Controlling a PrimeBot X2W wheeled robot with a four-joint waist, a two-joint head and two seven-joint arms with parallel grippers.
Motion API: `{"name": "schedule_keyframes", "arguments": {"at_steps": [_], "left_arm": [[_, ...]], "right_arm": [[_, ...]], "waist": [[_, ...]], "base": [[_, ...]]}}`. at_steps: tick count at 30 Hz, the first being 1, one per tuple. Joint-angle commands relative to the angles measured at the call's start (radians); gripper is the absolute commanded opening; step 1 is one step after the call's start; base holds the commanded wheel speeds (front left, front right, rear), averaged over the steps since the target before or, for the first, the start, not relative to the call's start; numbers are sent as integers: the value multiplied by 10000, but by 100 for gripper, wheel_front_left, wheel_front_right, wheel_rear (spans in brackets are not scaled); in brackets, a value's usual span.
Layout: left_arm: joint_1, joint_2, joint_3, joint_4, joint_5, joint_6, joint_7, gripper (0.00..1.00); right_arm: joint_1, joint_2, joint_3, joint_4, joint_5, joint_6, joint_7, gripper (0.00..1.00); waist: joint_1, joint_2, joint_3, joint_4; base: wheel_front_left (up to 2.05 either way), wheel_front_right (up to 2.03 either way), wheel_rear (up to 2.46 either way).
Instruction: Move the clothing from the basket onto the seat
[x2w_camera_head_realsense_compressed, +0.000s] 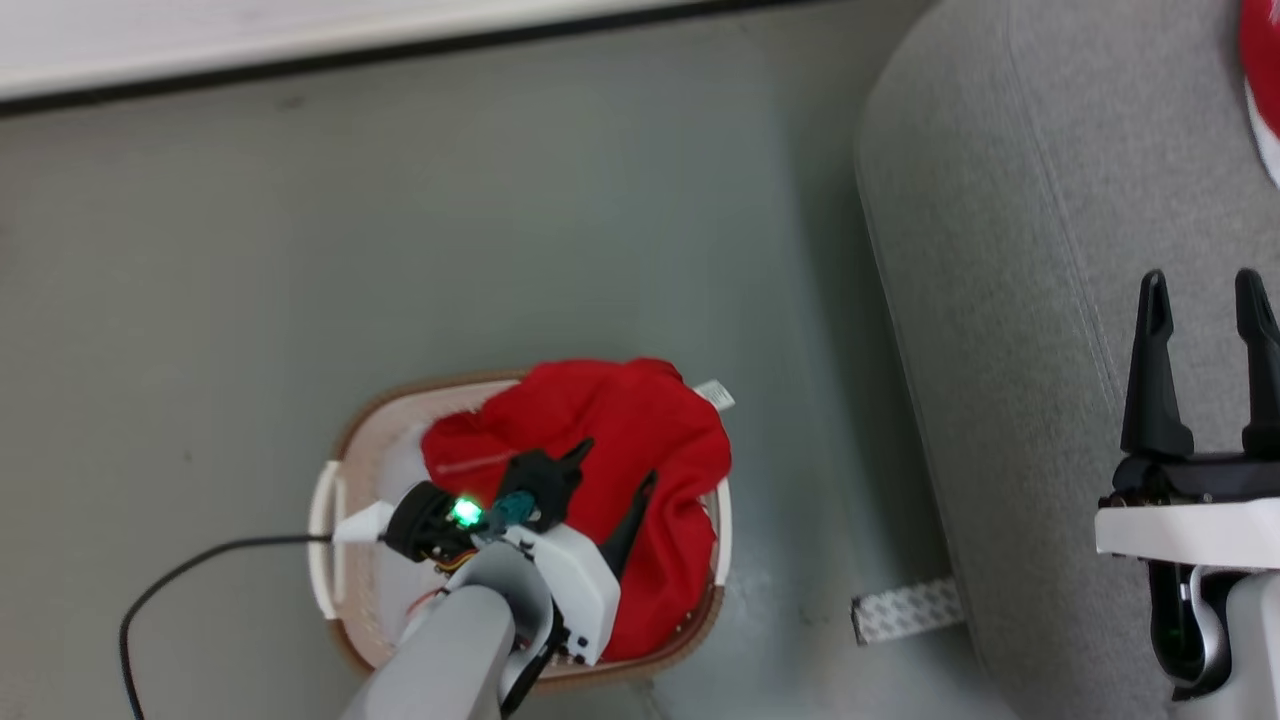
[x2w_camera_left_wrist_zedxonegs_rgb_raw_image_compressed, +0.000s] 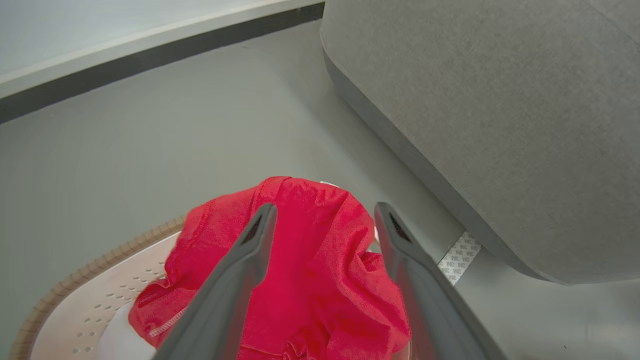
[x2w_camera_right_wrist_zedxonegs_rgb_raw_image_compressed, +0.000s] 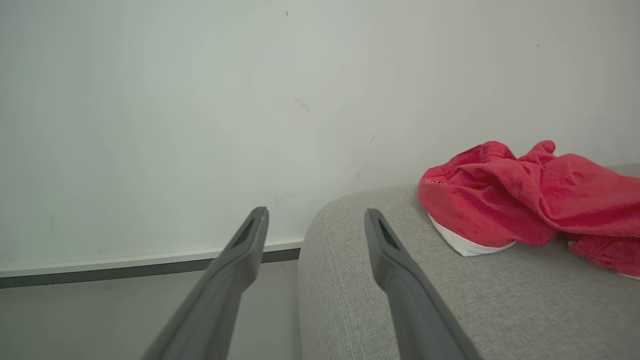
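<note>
A red garment (x2w_camera_head_realsense_compressed: 620, 470) is heaped in the oval cream basket (x2w_camera_head_realsense_compressed: 345, 470) on the floor, spilling over its right rim. My left gripper (x2w_camera_head_realsense_compressed: 615, 465) hovers just above that heap, open, its fingers (x2w_camera_left_wrist_zedxonegs_rgb_raw_image_compressed: 255, 245) straddling the red cloth (x2w_camera_left_wrist_zedxonegs_rgb_raw_image_compressed: 310, 260) with nothing pinched. The grey sofa (x2w_camera_head_realsense_compressed: 1010, 250) fills the right side. A second red garment with white trim (x2w_camera_right_wrist_zedxonegs_rgb_raw_image_compressed: 505, 200) lies on the sofa seat (x2w_camera_right_wrist_zedxonegs_rgb_raw_image_compressed: 400, 300), and its edge (x2w_camera_head_realsense_compressed: 1262, 80) peeks in at the top right. My right gripper (x2w_camera_head_realsense_compressed: 1205, 300) stands open over the sofa arm, empty.
A black cable (x2w_camera_head_realsense_compressed: 190, 570) trails over the grey floor left of the basket. A strip of patterned white tape (x2w_camera_head_realsense_compressed: 905, 610) lies on the floor at the sofa's foot. A white wall with a dark skirting (x2w_camera_head_realsense_compressed: 300, 55) runs along the back.
</note>
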Motion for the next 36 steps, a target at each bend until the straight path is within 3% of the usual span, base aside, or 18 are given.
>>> {"name": "schedule_keyframes", "arguments": {"at_steps": [1,11,18,19,20,26,36], "left_arm": [[-341,71,-194,356,-250,-28,208,100],[-1806,68,-1504,1827,-1447,-33,1199,100],[-2865,83,-1860,3043,-1633,-33,1179,100],[-2943,77,-1927,3182,-1668,-35,1106,42],[-3032,72,-1998,3304,-1697,-35,1011,0],[-3187,68,-2286,3760,-1877,-36,171,0],[-2674,112,-2040,3509,-2528,-35,-824,0]], "right_arm": [[-255,-3,95,-111,70,-21,9,100],[-805,-9,715,-539,391,-21,9,100],[-978,-6,943,-876,490,-21,9,100],[-972,-4,952,-901,485,-21,9,100],[-984,-4,949,-914,456,-21,9,100],[-965,-1,797,-767,302,-21,9,100],[-417,-13,917,-232,-36,-21,7,100]], "waist": [[-3,0,1276,-770],[-3,0,2769,-1255],[-3,0,3661,-1441],[-3,0,3716,-1460],[-3,0,3738,-1468],[-3,0,3294,-1145],[-3,0,701,149]], "base": [[0,0,0],[0,0,0],[0,0,0],[0,0,0],[0,0,0],[0,0,0],[0,0,0]]}}
